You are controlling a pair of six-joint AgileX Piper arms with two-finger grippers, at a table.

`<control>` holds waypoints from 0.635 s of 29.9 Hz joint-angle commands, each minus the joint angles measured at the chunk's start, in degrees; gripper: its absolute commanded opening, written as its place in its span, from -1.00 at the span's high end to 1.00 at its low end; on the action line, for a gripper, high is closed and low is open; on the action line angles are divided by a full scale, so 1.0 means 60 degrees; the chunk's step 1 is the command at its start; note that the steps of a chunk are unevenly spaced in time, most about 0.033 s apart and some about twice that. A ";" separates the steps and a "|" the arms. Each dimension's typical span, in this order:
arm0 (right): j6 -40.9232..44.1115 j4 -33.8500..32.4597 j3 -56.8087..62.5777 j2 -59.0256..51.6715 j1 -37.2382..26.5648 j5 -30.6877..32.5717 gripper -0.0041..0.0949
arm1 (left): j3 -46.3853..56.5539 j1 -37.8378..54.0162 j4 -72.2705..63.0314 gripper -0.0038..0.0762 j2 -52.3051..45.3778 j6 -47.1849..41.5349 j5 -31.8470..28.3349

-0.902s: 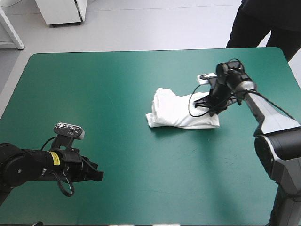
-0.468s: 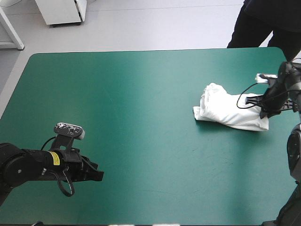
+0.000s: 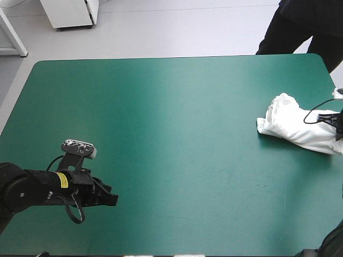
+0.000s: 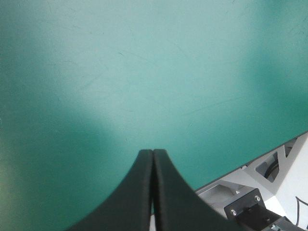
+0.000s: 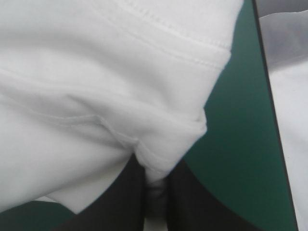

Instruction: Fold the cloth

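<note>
T-shirt (image 3: 297, 126): a folded white bundle; it lay at the right edge of your teal-green table (image 3: 161, 107).
Right gripper (image 5: 154, 179): your black fingers pinched a fold of the T-shirt.
Left gripper (image 4: 153, 154): fingers were pressed together, near the table's near-left corner, well apart from the T-shirt.

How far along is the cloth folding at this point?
Done: the T-shirt already lies as a folded bundle at the right edge of the table. In hand: the right gripper has its jaws shut on the bundle's edge. The left gripper is shut and idle over bare cover. Left: probably only letting go. The bundle looks a bit lumpy, so some tidying may follow.
</note>
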 commanded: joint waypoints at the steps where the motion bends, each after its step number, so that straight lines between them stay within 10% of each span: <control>1: -0.0004 -0.0227 -0.0220 -0.0602 -0.0169 -0.0170 0.95 | -0.0248 0.0002 -0.0178 0.96 -0.0072 0.0011 0.0266; 10: 0.0240 -0.0012 -0.0220 -0.0681 -0.0169 0.0162 -0.04 | -0.0248 0.0002 -0.0265 0.96 -0.0072 0.0011 0.0286; 19: 0.0553 0.0437 -0.0220 -0.1756 -0.0800 0.0028 0.12 | -0.0248 0.0002 -0.0205 0.96 -0.0072 0.0011 0.0286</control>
